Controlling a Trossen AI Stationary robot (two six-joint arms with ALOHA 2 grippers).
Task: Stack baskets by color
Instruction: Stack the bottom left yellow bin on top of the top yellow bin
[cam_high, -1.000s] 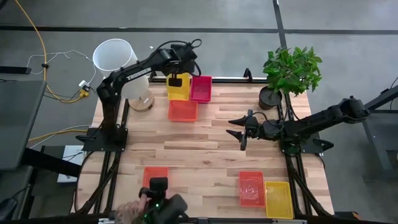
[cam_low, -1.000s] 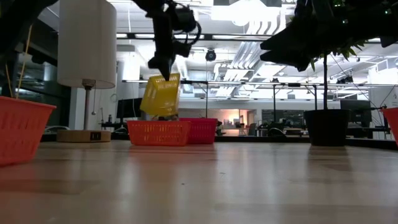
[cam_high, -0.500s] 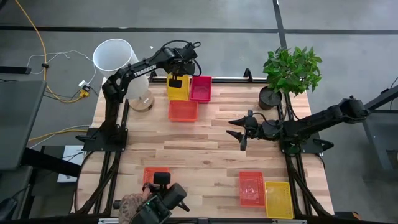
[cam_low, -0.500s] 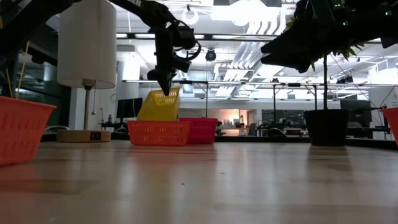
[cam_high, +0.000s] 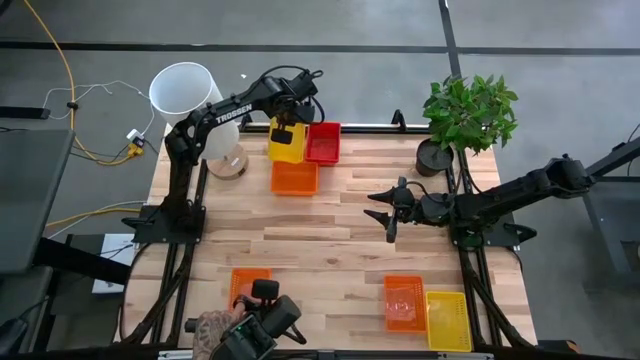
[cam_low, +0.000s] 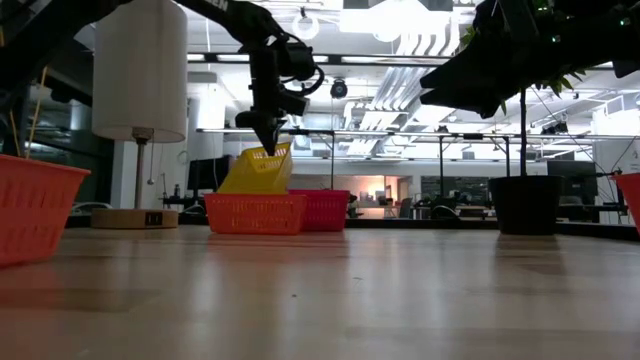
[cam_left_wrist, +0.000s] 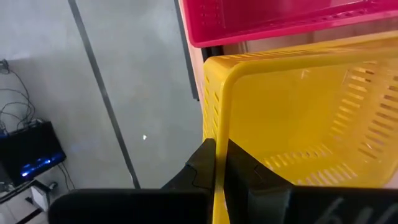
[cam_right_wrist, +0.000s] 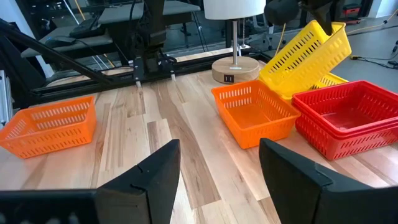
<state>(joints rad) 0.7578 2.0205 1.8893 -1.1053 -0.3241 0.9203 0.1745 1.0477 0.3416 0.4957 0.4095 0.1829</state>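
Here left gripper (cam_low: 267, 143) pinches tilted yellow basket (cam_low: 256, 170) rim, prob. over another.

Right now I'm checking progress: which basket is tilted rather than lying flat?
The yellow basket at the far edge, pinched by the left claw; the other baskets lie flat.

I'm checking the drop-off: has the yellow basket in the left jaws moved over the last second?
Yes. The yellow basket, pinched in the left gripper, has come down toward the orange basket in front of it and hangs tilted.
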